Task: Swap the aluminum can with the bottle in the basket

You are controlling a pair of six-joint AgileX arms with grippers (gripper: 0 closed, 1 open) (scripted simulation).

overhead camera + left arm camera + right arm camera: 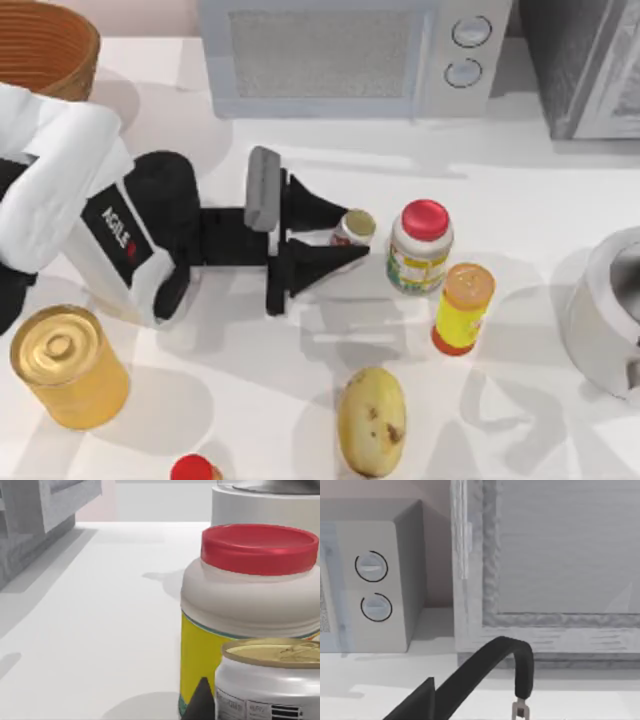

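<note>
The aluminum can (352, 228), red and white with a gold top, stands upright at mid-table. My left gripper (350, 232) reaches in from the left and is open, with one finger on each side of the can. In the left wrist view the can (270, 685) is close up and one dark fingertip (201, 702) sits just beside it. The wicker basket (45, 45) is at the far left corner, partly cut off. The bottle is out of view. My right arm is parked, its wrist camera facing the microwave (370, 580).
A red-capped white bottle (420, 248) stands directly right of the can, with an orange-capped yellow bottle (463, 308) beyond it. A large gold tin (68, 365) is front left and a potato (372, 420) front centre. The microwave (350, 55) is at the back and a grey pot (605, 310) at the right.
</note>
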